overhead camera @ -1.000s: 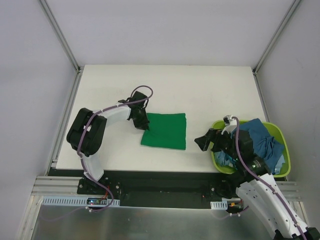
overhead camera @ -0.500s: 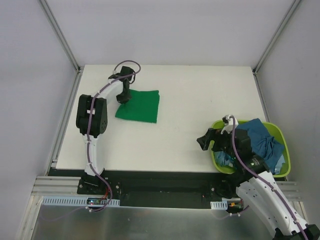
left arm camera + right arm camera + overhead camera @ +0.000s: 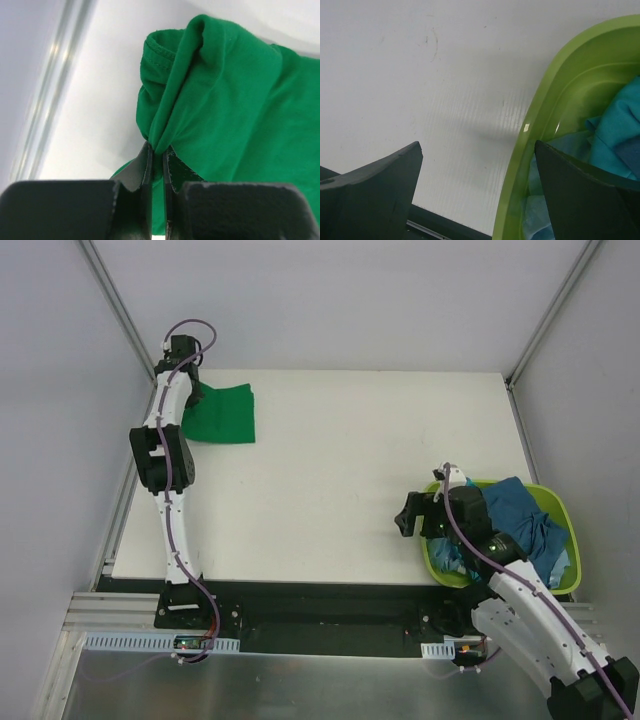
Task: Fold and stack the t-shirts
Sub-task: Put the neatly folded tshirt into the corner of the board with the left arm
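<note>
The left gripper [image 3: 156,150] is clamped on the bunched edge of the one green t-shirt [image 3: 222,412], which spreads out to its right, while the right gripper [image 3: 477,145] gapes empty, its right finger over the single basket [image 3: 530,125] containing one blue t-shirt [image 3: 520,510] and one teal t-shirt [image 3: 615,125].

Green t-shirt [image 3: 235,100] runs past the right edge (pinched fold hidden between fingers [image 3: 143,167]).

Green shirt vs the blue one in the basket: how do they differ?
The green t-shirt lies folded on the table, far left; the blue t-shirt sits crumpled in the lime-green basket, near right. The left gripper pinches the green one's edge; the blue one is ungripped, right gripper open. Both are cloth.
</note>
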You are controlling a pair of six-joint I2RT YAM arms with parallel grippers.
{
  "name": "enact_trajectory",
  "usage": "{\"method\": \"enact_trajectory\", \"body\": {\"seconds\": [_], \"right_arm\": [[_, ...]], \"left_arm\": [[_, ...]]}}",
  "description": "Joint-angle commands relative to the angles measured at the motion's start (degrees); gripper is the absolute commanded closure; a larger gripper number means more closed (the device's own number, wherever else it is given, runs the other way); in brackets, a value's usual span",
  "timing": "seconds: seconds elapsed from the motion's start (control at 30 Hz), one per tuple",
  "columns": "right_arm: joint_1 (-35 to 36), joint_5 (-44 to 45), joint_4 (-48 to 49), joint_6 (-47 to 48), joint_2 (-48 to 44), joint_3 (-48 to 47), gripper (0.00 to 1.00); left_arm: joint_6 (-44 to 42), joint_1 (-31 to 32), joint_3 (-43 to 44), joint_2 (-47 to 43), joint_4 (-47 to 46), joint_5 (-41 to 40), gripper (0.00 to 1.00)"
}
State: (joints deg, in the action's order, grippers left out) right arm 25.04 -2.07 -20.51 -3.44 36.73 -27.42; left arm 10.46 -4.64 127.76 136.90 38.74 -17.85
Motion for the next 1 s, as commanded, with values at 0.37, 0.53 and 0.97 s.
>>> {"method": "enact_trajectory", "body": {"seconds": [0.37,0.53,0.97], "right_arm": [[-0.25,0.75,6.71,-2.35,6.16,-2.29,0.04],[-0.16,0.22,6.88,-2.1,5.99,-2.82,0.04],[-0.08,-4.51,12.33,-3.95,8.89,-1.94,0.04]], "left_arm": [[-15.82,-3.18,19.28,8.48,-3.15,-6.23,0.67],[-12.58,-3.0,15.25,-1.35,-3.06,-5.99,0.01],[10.9,11.03,-35.86,-48.8,-4.37,14.98,0.01]]}}
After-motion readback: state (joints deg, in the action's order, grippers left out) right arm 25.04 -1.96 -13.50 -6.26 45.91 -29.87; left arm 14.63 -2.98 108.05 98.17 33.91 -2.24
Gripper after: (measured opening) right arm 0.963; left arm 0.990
